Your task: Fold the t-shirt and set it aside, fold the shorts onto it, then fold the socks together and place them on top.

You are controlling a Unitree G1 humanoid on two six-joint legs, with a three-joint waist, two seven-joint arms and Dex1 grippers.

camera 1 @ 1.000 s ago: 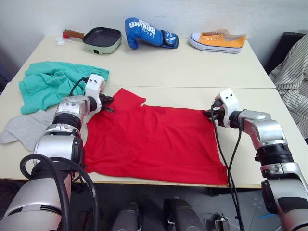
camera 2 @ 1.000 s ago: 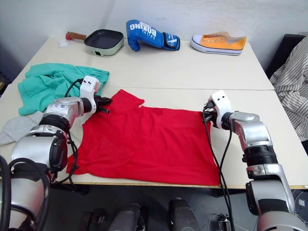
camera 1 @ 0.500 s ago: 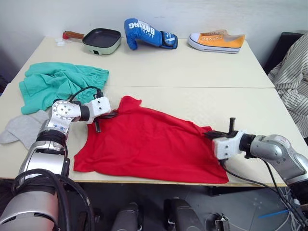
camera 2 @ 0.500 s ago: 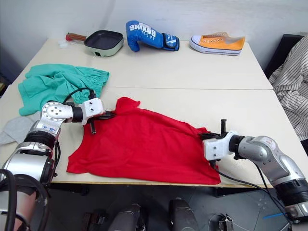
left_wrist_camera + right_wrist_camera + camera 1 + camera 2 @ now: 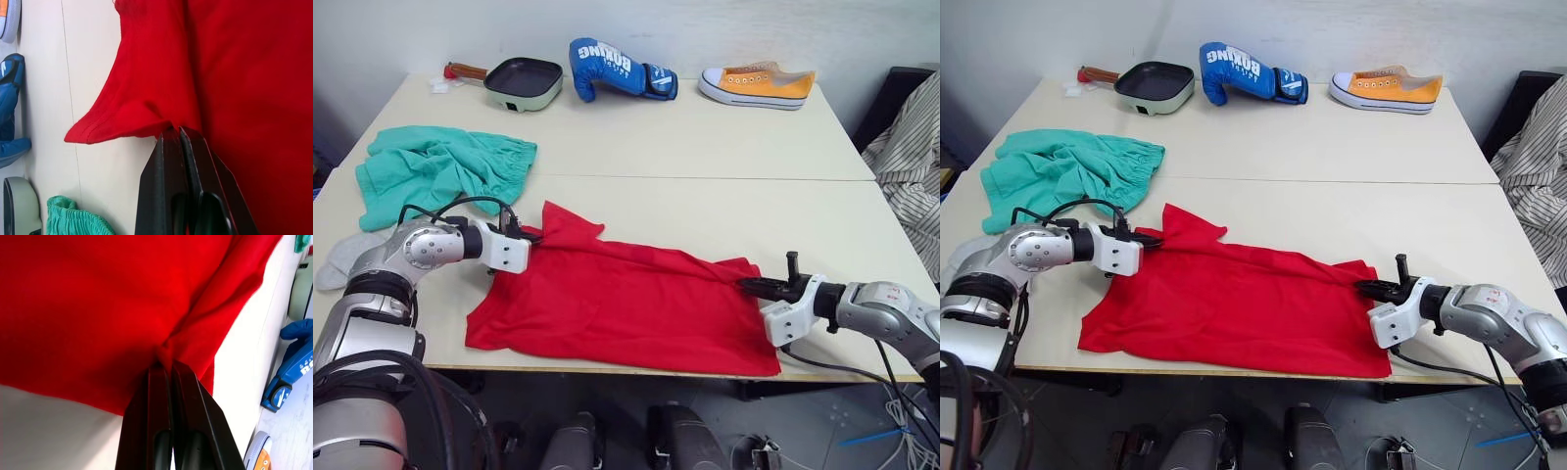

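Both grippers pinch the red t-shirt (image 5: 626, 308) on the pale surface (image 5: 724, 137).

Left gripper (image 5: 530, 238) has its fingers pressed together on a fold of cloth beside the sleeve at the shirt's left end, while the right gripper (image 5: 751, 286) clamps a bunched fold at the shirt's right edge; the left wrist view and right wrist view each show black fingers (image 5: 168, 147) closed on red fabric. The shirt lies partly doubled over near the front edge. Teal-green shorts (image 5: 440, 171) lie crumpled further back on the left, grey socks (image 5: 337, 259) just beside them. A frying pan (image 5: 514, 80), blue boxing glove (image 5: 617, 67) and orange sneaker (image 5: 759, 83) line the far edge.
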